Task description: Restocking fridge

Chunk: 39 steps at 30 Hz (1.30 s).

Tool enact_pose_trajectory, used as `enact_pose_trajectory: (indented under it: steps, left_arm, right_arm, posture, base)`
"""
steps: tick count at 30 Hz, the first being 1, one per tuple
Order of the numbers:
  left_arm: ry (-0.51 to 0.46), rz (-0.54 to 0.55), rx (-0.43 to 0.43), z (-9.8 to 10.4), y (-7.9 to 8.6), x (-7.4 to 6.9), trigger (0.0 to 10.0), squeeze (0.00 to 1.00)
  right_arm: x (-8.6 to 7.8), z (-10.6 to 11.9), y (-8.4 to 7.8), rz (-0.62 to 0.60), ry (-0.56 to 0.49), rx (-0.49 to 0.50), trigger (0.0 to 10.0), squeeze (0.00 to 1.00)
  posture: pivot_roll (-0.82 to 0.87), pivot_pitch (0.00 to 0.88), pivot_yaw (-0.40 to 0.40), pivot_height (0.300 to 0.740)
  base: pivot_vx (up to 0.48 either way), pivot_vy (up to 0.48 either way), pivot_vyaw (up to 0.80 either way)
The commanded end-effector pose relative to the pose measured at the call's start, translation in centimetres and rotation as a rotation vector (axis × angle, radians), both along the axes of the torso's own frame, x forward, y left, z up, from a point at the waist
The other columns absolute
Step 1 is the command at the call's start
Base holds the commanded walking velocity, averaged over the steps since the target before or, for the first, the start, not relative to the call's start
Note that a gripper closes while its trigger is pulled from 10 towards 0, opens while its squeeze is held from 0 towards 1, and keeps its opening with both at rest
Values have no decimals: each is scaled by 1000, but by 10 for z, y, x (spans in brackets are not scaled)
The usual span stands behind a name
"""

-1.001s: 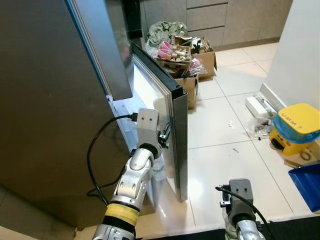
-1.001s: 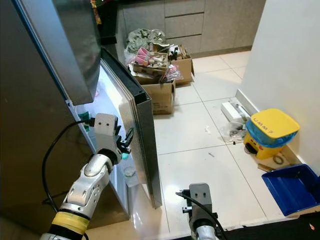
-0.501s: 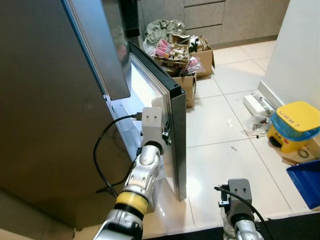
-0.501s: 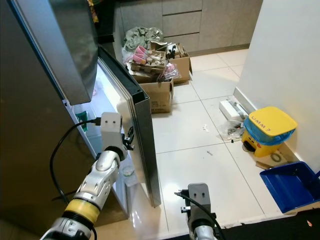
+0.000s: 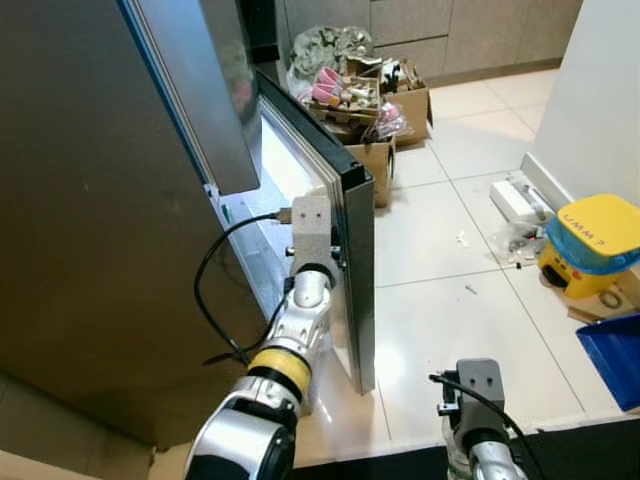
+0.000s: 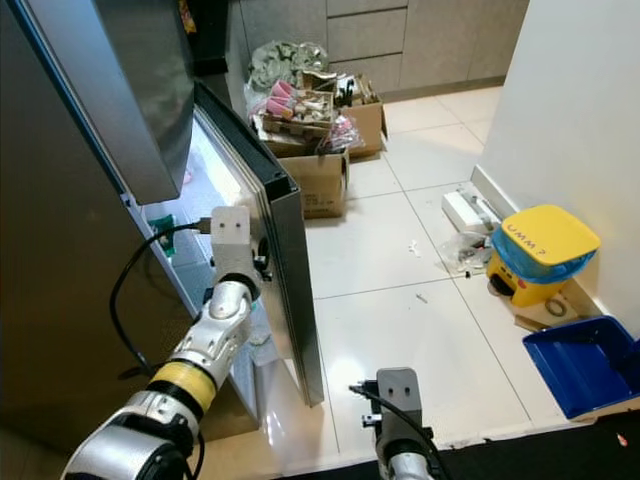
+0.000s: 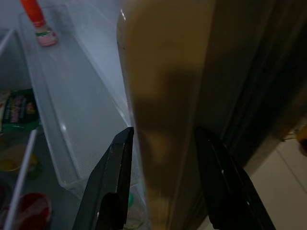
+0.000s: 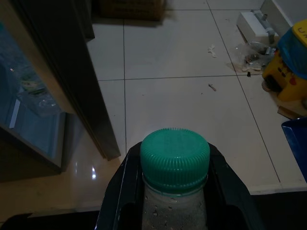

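The left hand [image 7: 163, 182] has reached further, fingers spread astride the fridge door [image 7: 168, 96] edge.

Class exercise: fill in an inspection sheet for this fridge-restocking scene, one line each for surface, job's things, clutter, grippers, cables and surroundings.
Surface: pale tiled floor, small scraps on it.
Job's things: fridge door partly open, lit interior; green-capped bottle held upright; door shelf holds an orange-topped bottle.
Clutter: cardboard boxes heaped with items; yellow and blue container; blue bin; white item by the wall.
Grippers: left gripper open, fingers either side of the door's edge; right gripper shut on the bottle, high over the floor.
Cables: black cable loops from the left wrist.
Surroundings: grey cabinets behind, white wall.
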<state>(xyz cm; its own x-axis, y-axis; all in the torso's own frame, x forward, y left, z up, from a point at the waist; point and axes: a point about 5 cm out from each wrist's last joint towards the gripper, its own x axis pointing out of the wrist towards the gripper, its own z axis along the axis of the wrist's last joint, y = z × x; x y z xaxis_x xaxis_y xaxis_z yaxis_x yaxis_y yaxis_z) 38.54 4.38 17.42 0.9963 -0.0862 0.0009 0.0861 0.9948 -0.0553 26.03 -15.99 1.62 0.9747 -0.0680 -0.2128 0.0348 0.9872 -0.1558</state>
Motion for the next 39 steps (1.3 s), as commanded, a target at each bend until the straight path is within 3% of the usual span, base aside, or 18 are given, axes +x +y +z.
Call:
enact_pose_trajectory:
  steps: [1, 6, 8, 9, 10, 16, 19, 22, 24, 26, 27, 28, 29, 30, 32, 35, 38, 39]
  left_arm:
    - [11, -84, -36, 3, -34, -8, 10000, 0]
    - [59, -320, -144, 10, -92, -28, 10000, 0]
    - [75, -426, -189, 13, -111, -37, 10000, 0]
    - [75, -426, -189, 13, -111, -37, 10000, 0]
    - [68, -527, -238, 19, -128, -45, 10000, 0]
    - [14, -555, -254, 29, -128, -43, 10000, 0]
    - [-36, -561, -241, 31, -111, -34, 10000, 0]
    - [-119, -551, -61, 20, -69, -23, 10000, 0]
    - [-130, -551, -31, 16, -58, -23, 10000, 0]
    - [-132, -531, 22, 0, -19, -27, 10000, 0]
    - [-132, -531, 22, 0, -19, -27, 10000, 0]
    - [-125, -523, 34, -5, -7, -31, 10000, 0]
    - [-72, -474, 73, -28, 29, -49, 10000, 0]
    - [-52, -460, 87, -36, 39, -57, 10000, 0]
    - [-52, -460, 87, -36, 39, -57, 10000, 0]
    - [70, -420, 123, -76, 59, -93, 10000, 0]
    - [103, -411, 126, -87, 63, -104, 10000, 0]
    - [176, -342, 99, -106, 71, -119, 10000, 0]
  right_arm:
    - [-2, -1, 4, 9, 9, 0, 10000, 0]
    - [-2, -1, 5, 6, 7, -1, 10000, 0]
    - [-2, -1, 4, 4, 6, -1, 10000, 0]
    - [-2, -1, 4, 4, 6, -1, 10000, 0]
    - [-2, -1, 4, 4, 6, -3, 10000, 0]
    - [-1, 1, 3, -1, 1, -4, 10000, 0]
    - [0, 2, 1, -6, -1, -6, 10000, 0]
    - [1, 2, 1, -12, -4, -2, 10000, 0]
    - [1, 2, 1, -13, -4, -2, 10000, 0]
    - [1, 1, 1, -13, -1, -1, 10000, 0]
    - [1, 1, 1, -13, -1, -1, 10000, 0]
    - [1, 1, 1, -13, 0, 0, 10000, 0]
    - [0, 0, 1, -9, 5, 0, 10000, 0]
    - [0, -1, 1, -7, 7, 1, 10000, 0]
    - [0, -1, 1, -7, 7, 1, 10000, 0]
    - [-1, -2, 3, 7, 12, 3, 10000, 0]
    - [0, -1, 4, 11, 11, 4, 10000, 0]
    - [0, 0, 5, 19, 7, 5, 10000, 0]
  posture:
    - [-193, 194, 127, 707]
    - [-203, 194, 132, 707]
    - [-207, 194, 132, 707]
    - [-207, 194, 132, 707]
    - [-210, 194, 130, 707]
    - [-214, 192, 131, 707]
    - [-199, 191, 130, 707]
    - [-183, 192, 129, 707]
    - [-183, 192, 129, 707]
    - [-163, 193, 128, 707]
    - [-163, 193, 128, 707]
    - [-163, 193, 128, 707]
    - [-146, 194, 121, 707]
    - [-143, 194, 120, 707]
    - [-143, 194, 120, 707]
    - [-132, 193, 106, 707]
    - [-132, 193, 104, 707]
    - [-136, 191, 96, 707]
  base:
    - [0, 0, 0]
    - [0, 0, 0]
    - [0, 0, 0]
    - [0, 0, 0]
    - [0, 0, 0]
    - [0, 0, 0]
    - [0, 0, 0]
    - [0, 0, 0]
    - [0, 0, 0]
    - [0, 0, 0]
    - [0, 0, 0]
    - [0, 0, 0]
    - [0, 0, 0]
    - [0, 0, 0]
    - [0, 0, 0]
    - [0, 0, 0]
    - [0, 0, 0]
    - [0, 0, 0]
